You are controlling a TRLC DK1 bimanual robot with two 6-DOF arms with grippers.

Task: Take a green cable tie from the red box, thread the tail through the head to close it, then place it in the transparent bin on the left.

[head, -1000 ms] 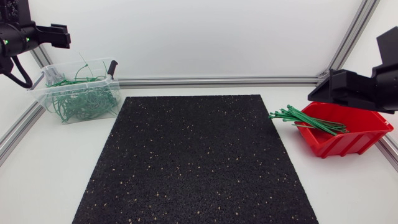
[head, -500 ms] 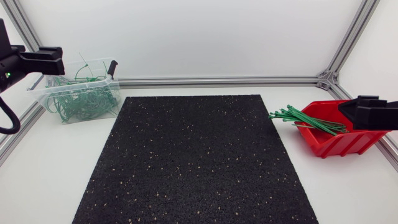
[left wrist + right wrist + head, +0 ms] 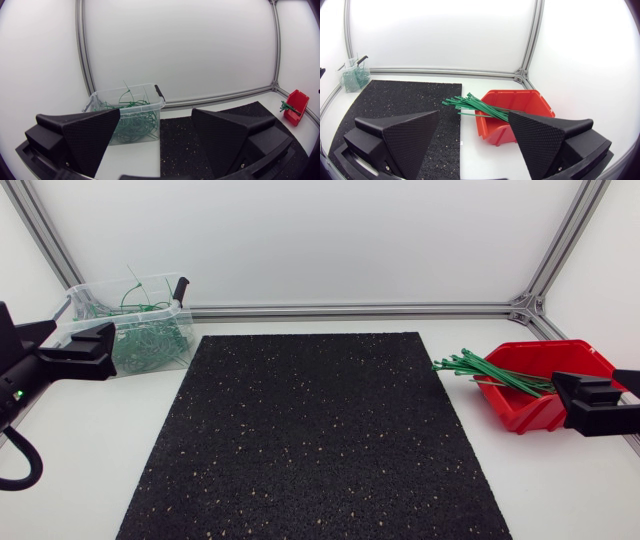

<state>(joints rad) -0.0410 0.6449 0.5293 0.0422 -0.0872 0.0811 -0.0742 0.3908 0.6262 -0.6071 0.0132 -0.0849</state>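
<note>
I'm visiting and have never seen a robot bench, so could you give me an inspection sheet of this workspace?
Surface: white table with speckled black mat, centred.
Job's things: red box on the right, green cable ties poking over its rim; transparent bin far left, holding looped ties.
Clutter: nothing seen.
Grippers: left gripper and right gripper open, empty.
Cables: black cable loops by left arm.
Surroundings: aluminium frame rails.

Mat (image 3: 315, 435) lay centred on the bench (image 3: 90, 485); bin (image 3: 160, 310) with closed ties (image 3: 140, 345) stood at my back-left, box (image 3: 530, 412) with loose ties (image 3: 490, 370) at my right.
</note>
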